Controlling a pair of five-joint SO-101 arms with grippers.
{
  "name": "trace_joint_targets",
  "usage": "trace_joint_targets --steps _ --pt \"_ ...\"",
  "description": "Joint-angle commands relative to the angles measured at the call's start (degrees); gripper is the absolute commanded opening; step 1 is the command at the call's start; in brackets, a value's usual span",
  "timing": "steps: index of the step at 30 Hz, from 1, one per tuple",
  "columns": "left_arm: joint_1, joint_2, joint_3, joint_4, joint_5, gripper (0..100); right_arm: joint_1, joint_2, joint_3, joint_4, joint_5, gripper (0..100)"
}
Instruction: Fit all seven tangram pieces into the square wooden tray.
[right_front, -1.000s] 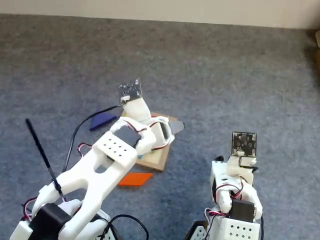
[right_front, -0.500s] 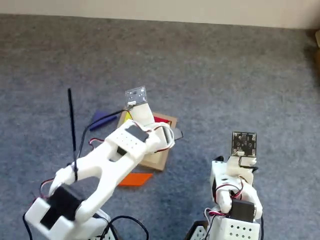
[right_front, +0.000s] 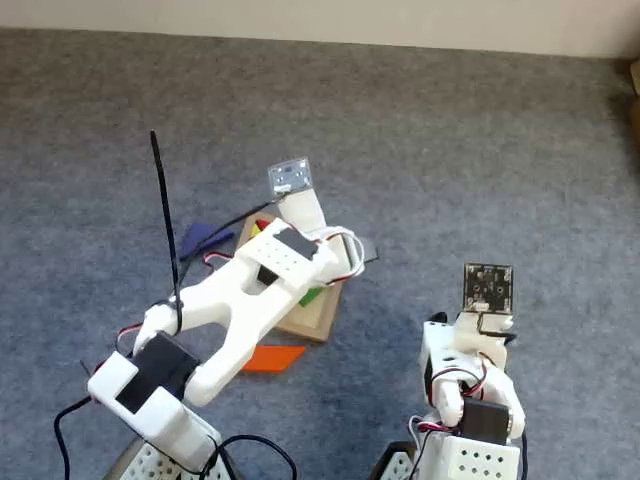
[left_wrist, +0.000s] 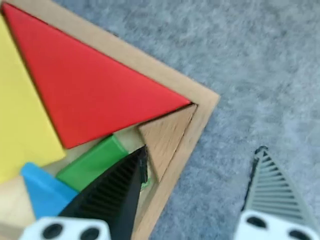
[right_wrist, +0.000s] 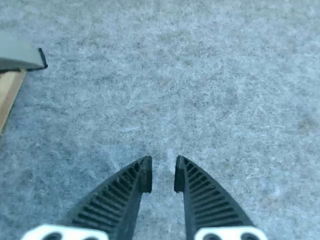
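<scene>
Over the tray's corner, the left gripper is spread wide and holds nothing. Its black finger sits inside the wooden tray with the tip at the green piece. The other finger is outside the rim, over the carpet.

Change over the last second: in the high view the left arm has swung round, its wrist end has slid toward the right side of the tray, and the base has turned with it. Yellow and red now peek out at the tray's far edge, green on the near side. The right arm hasn't moved; the right gripper is parked over bare carpet, fingers nearly together with a thin slit, nothing in them.

Tray contents, left wrist view:
- red triangle along the rim
- yellow piece beside it
- green piece and light blue piece below
- small triangular piece of bare wood in the corner

Orange piece and dark blue piece are on the carpet just outside the tray, same spots as before.

Meaning: probably nudging the green piece to seat it, not a pick. Task is maybe halfway, with at least two pieces left to place.
</scene>
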Motion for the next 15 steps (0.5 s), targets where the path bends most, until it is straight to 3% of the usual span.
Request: trace_joint_targets --steps 1,7,15 --pt "-0.75 -4.26 -2.77 -0.53 0.0 32 0.57 -0.48 6.81 0.13 0.09 9.1" --pt "-2.68 -11.74 -1.45 2.2 0.09 32 0.57 -0.48 6.81 0.13 0.09 9.1" --pt "-10.77 -12.7 0.57 5.71 -0.53 32 0.57 -0.48 6.81 0.13 0.09 9.1"
